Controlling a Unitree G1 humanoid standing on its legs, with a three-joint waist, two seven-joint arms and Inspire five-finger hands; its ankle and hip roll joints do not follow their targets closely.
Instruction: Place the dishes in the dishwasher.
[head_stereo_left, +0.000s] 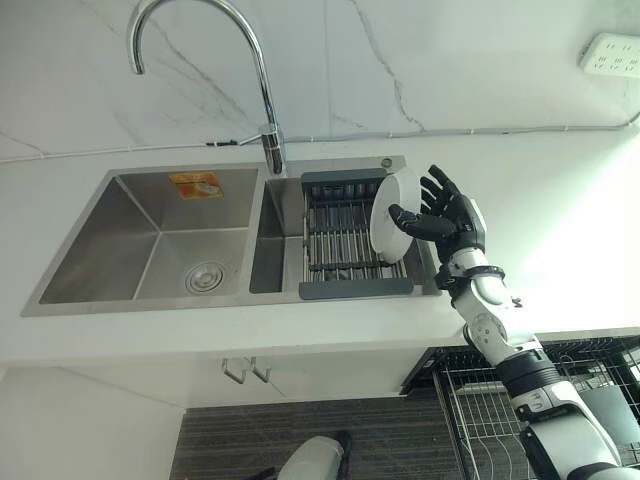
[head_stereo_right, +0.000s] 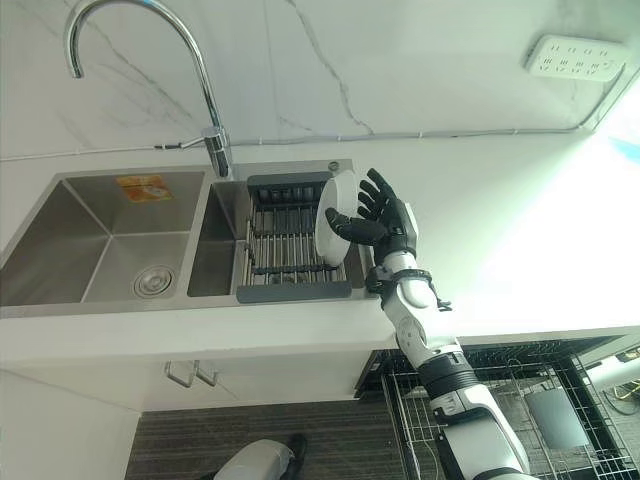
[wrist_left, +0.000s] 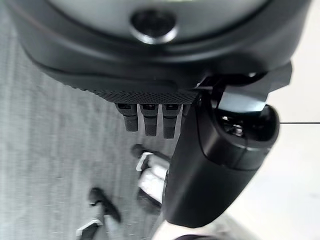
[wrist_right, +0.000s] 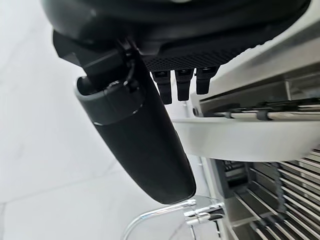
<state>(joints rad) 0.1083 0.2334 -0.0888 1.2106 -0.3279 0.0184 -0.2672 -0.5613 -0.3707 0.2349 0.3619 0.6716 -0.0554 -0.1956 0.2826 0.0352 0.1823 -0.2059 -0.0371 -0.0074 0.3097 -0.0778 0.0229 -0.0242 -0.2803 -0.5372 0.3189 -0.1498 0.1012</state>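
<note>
Right hand is at the right end of the drying rack, which sits in the smaller right basin of the steel sink. It reaches around a white plate: the thumb lies across the plate's front face, the fingers fan out behind its right rim. In the right wrist view the plate's edge passes between thumb and fingertips, but the hand is still open. The plate stands on edge, tilted, its lower rim over the rack bars near the rack's right side. The faucet rises from the counter behind the divider between basins. The dishwasher rack is pulled out below the counter's front edge at lower right, with a grey cup in it. Left hand hangs over grey floor, fingers straight and relaxed, holding nothing
</note>
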